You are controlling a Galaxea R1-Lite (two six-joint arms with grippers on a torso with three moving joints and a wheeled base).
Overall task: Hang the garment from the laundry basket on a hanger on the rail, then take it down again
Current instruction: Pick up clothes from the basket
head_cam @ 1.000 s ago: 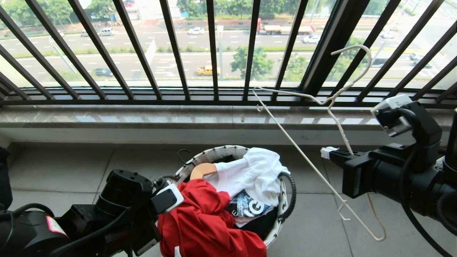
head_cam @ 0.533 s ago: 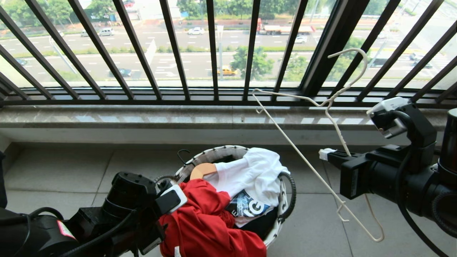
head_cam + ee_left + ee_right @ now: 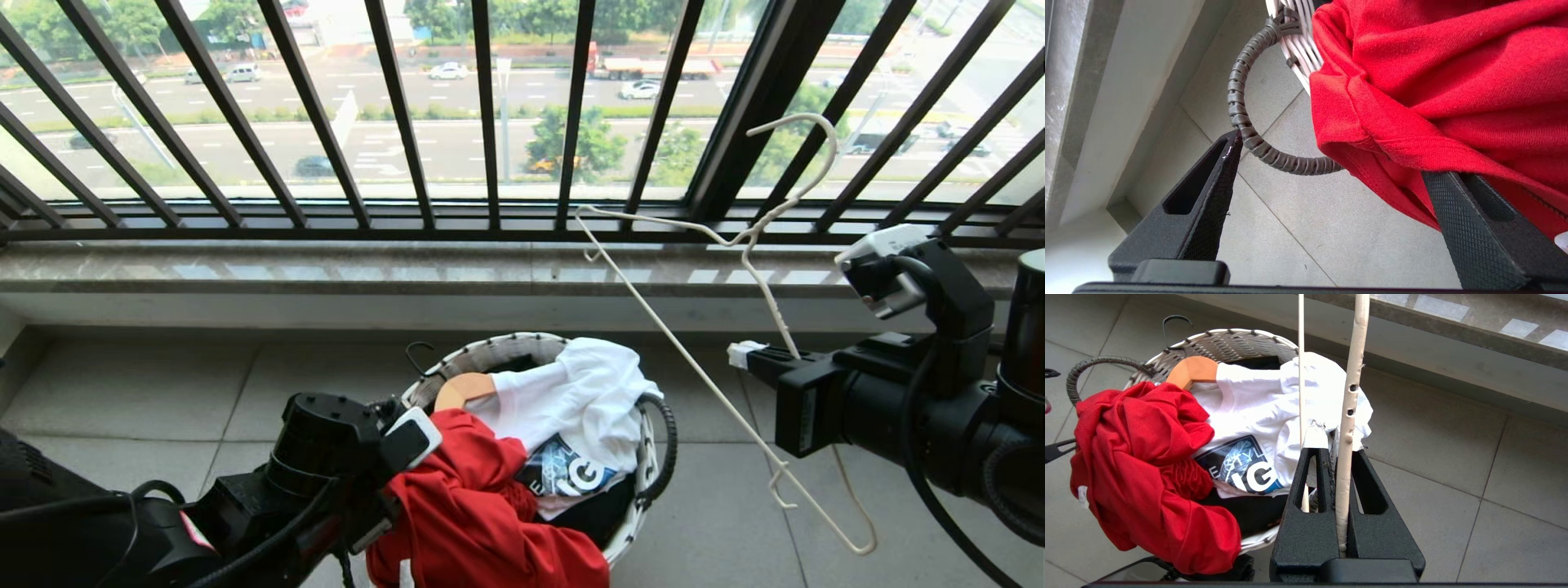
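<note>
Two arms flank the small round laundry basket with a white-and-black woven rim [image 3: 490, 349], which stands on the grey tiled floor [image 3: 163, 392] below a stone sill [image 3: 326, 273] and the black barred window railing [image 3: 400, 122]. From the head view the left gripper [image 3: 1331, 179] is hidden behind its own wrist; only the left wrist view shows its jaws spread wide, one finger beside the basket's grey wrapped loop handle [image 3: 1241, 114], the other under a hanging fold of the red short-sleeved T-shirt [image 3: 482, 506], gripping nothing. That shirt lies bunched over the basket's near rim, spilling outside it. The head and right wrist views show the right gripper [image 3: 1337, 457] with jaws closed on the thin cream-white wire hanger [image 3: 718, 384], clamped on one shoulder wire. The hanger stands tilted in the air right of the basket, hook up before the railing. A white shirt with blue print [image 3: 580, 408] and a wooden hanger [image 3: 461, 388] fill the basket's far side. Bare tiles lie open on both sides.
</note>
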